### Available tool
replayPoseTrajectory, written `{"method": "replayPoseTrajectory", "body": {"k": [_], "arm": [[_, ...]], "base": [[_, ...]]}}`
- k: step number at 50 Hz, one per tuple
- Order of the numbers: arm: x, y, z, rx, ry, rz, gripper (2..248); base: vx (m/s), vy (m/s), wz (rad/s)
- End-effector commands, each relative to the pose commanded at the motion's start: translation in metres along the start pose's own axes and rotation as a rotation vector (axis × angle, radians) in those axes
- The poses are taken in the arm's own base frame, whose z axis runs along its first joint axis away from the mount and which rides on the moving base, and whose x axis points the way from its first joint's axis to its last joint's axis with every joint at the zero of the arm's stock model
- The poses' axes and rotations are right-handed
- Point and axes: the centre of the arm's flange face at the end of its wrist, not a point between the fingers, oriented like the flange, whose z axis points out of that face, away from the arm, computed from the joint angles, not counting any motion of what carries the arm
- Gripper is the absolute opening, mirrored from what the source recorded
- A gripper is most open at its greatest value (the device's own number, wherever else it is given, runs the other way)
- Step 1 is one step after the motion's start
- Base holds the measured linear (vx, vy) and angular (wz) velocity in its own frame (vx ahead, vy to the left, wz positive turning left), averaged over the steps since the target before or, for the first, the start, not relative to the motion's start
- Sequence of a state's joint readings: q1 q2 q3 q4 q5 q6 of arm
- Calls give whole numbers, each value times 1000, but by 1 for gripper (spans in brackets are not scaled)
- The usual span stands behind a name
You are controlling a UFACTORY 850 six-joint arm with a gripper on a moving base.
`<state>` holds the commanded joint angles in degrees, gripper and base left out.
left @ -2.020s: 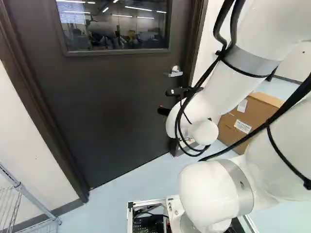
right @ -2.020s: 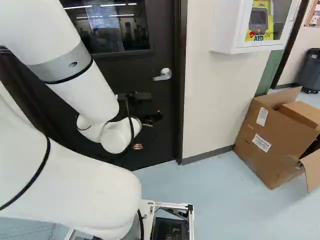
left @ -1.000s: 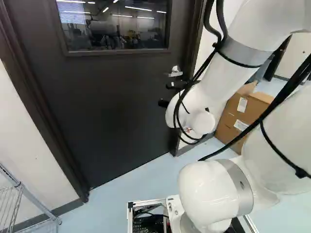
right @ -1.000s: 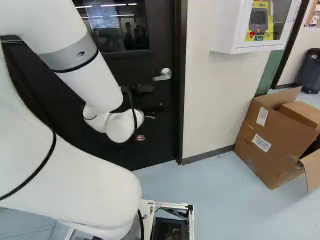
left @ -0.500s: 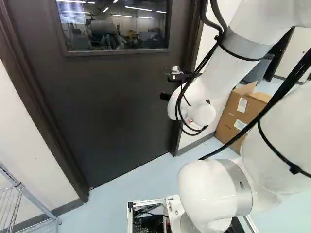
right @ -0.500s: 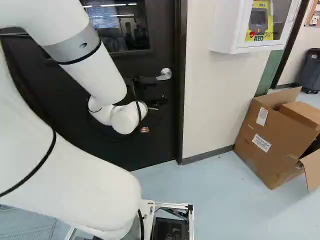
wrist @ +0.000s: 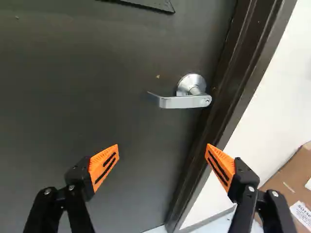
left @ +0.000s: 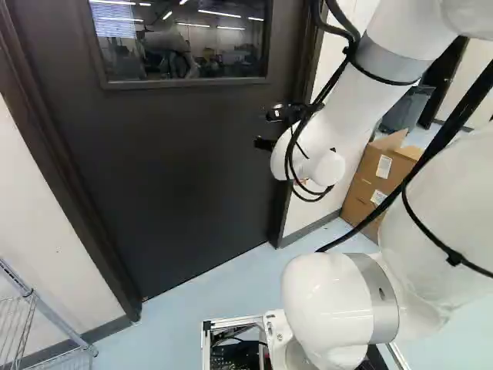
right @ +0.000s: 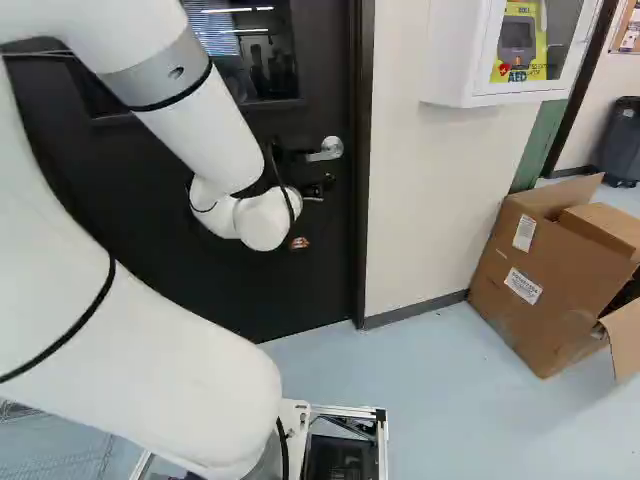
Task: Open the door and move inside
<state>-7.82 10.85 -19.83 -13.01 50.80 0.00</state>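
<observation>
The gripper [left: 265,143] is partly hidden by the white wrist in the left base view, close in front of the dark door [left: 177,177]. Seen from the wrist, the gripper [wrist: 163,148] stands open, its orange pads wide apart with nothing between them. The silver lever handle [wrist: 187,101] lies ahead of the gap between the fingers, touched by neither. In the right base view the handle [right: 326,150] shows just above and right of the wrist; in the left base view the wrist's black parts hide it. The door is closed in its frame [wrist: 228,92].
Right of the door frame is a pale wall [right: 420,210] bearing a white AED cabinet [right: 455,60]. An opened cardboard box [right: 540,290] stands on the floor beside that wall. A wire rack [left: 15,331] is at the near left, and a grey bin [right: 618,140] farther off.
The arm has raised its wrist and gripper along the door, slightly rightward, to near the handle's height. Base, door and box have not shifted.
</observation>
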Motion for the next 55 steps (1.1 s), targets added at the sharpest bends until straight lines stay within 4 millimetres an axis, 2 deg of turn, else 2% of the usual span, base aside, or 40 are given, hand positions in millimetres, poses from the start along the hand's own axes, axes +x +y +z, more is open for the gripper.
{"method": "replayPoseTrajectory", "body": {"k": [23, 55], "arm": [[27, 11, 15, 81, 73, -112, 247], [64, 11, 44, 200, 138, -248, 247]], "base": [[0, 0, 0], [0, 0, 0]]}}
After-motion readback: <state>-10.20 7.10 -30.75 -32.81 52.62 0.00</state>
